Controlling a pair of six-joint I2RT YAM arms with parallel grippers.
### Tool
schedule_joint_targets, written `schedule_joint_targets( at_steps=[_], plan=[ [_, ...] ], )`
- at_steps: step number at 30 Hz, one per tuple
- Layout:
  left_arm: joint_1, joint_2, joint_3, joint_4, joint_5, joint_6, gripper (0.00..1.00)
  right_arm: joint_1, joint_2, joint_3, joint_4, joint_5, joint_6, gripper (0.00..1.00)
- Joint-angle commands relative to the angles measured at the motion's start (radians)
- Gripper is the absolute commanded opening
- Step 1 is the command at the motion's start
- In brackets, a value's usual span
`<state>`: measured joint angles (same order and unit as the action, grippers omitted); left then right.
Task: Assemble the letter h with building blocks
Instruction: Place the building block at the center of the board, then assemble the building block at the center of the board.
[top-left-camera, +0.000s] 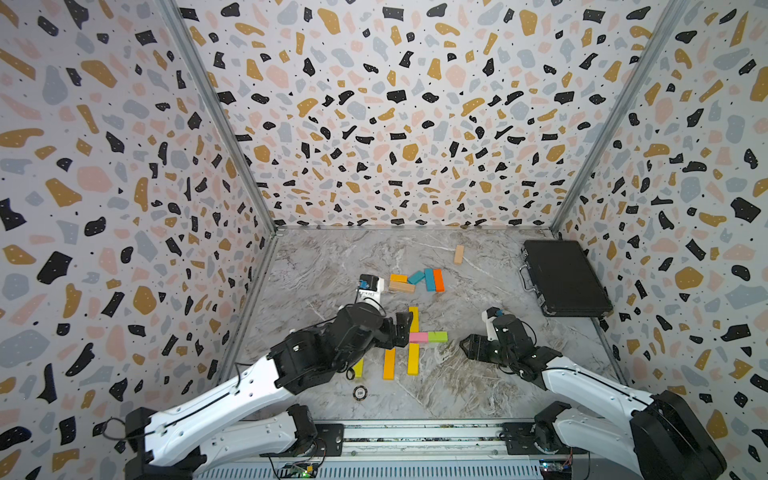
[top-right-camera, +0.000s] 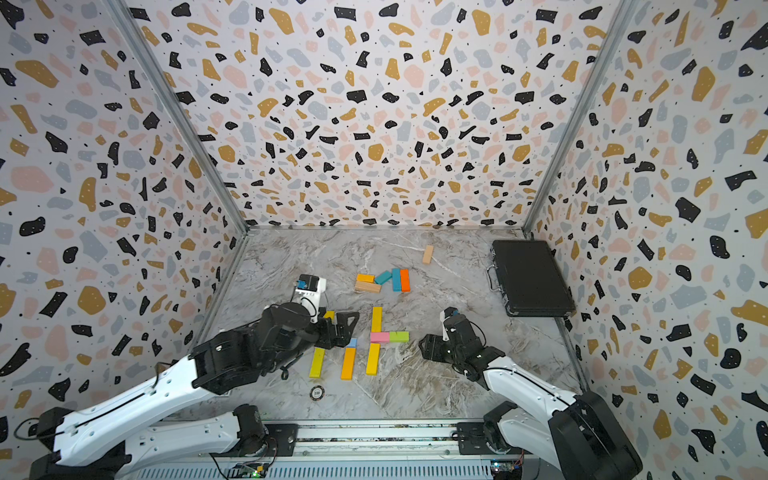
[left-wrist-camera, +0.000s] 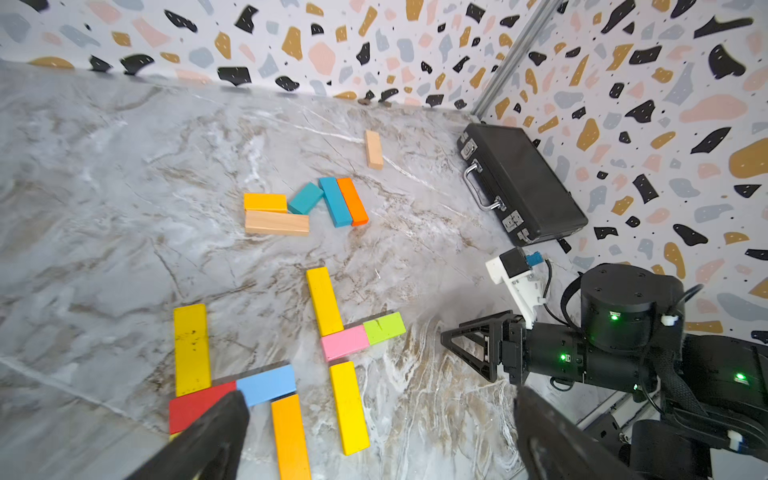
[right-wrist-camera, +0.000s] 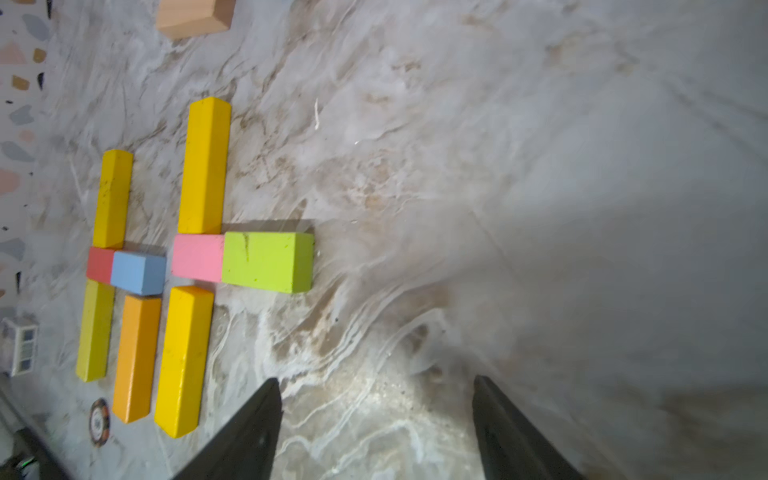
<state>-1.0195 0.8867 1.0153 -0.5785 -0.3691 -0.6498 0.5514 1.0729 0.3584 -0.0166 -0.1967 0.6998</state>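
Marble table (top-left-camera: 332, 257); black case (top-left-camera: 563, 278) at the far right, not involved.

Left gripper (left-wrist-camera: 380, 399): jaws spread wide, empty, hovering over the left h. That h reads complete: upper yellow stem (left-wrist-camera: 191, 349), red block (left-wrist-camera: 195, 405) and blue block (left-wrist-camera: 266, 384) as crossbar, orange leg (left-wrist-camera: 291, 436).

Right gripper (right-wrist-camera: 374, 380): jaws apart, nothing between them, low over bare table just right of the second h.

Second h: upper yellow block (top-left-camera: 413, 319), pink block (top-left-camera: 418, 337), green block (top-left-camera: 437, 336), lower yellow block (top-left-camera: 413, 359). No leg under green.

Judgement: the step in hand is that leg. The best candidate is the long orange block (top-left-camera: 438, 280) in the spare cluster further back. One long face lies against the long teal block (top-left-camera: 429, 279), so nudge it clear before pinching across the width. Set it parallel to the lower yellow block, its end butting green, without shifting the crossbar.

Small disc (top-left-camera: 360, 392) lies near the front edge; avoid it.
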Motion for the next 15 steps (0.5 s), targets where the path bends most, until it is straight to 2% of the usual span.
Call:
schedule_joint_targets(
  at_steps=[1,6,11,15],
  plan=[
    [0.035,-0.052,-0.034,-0.095,-0.004,0.109,0.99,0.085,-0.051,0.03,-0.099,-0.062,0.001,0.74],
    [0.061,-0.125,-0.044,-0.142,0.015,0.175,0.99,0.301,-0.049,0.097,-0.225,0.115,0.015,0.73],
    [0.067,-0.188,-0.078,-0.158,0.027,0.202,0.99,0.467,0.113,0.163,-0.174,0.219,0.028,0.7],
    [0.068,-0.235,-0.104,-0.159,0.025,0.224,0.99,0.599,0.231,0.249,-0.201,0.342,0.03,0.73]
  ],
)
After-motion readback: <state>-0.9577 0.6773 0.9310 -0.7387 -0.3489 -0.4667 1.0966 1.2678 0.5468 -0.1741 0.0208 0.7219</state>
